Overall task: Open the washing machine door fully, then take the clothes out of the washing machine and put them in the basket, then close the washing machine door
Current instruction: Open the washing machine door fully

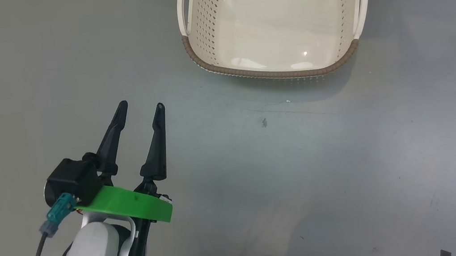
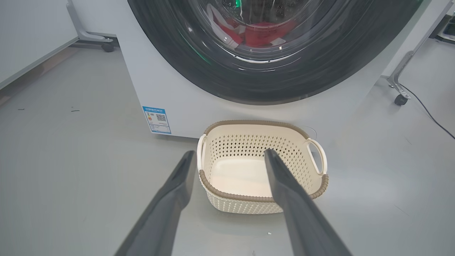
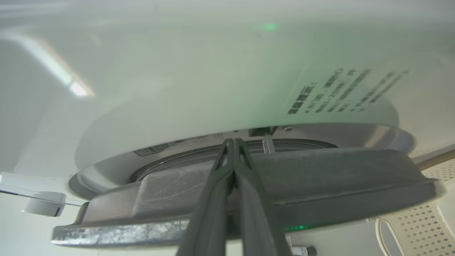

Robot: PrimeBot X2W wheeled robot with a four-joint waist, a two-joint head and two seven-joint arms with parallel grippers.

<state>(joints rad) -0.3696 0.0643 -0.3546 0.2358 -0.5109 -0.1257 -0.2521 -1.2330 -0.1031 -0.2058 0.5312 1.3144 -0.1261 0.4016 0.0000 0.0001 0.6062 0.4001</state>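
Observation:
The washing machine (image 2: 185,103) is white, and its door (image 2: 213,71) has a wide glossy black rim around clear glass. Red clothes (image 2: 263,33) with white trim lie behind the glass. On the floor just in front stands the cream basket (image 2: 263,124) with nothing in it, at the top centre of the head view (image 1: 265,75). My left gripper (image 1: 141,105) hovers open and holds nothing, its fingers framing the basket in the left wrist view (image 2: 229,152). My right gripper (image 3: 233,140) is shut, its tips reaching past the door's dark rim (image 3: 337,170) into the gap before the machine's white front (image 3: 177,89).
A blue sticker (image 2: 156,119) marks the machine's lower front. Castered frame legs stand on either side of it (image 2: 106,44) (image 2: 400,99), with a black cable (image 2: 430,113) trailing on the grey floor at the right. A corner of the basket (image 3: 423,224) lies below the door.

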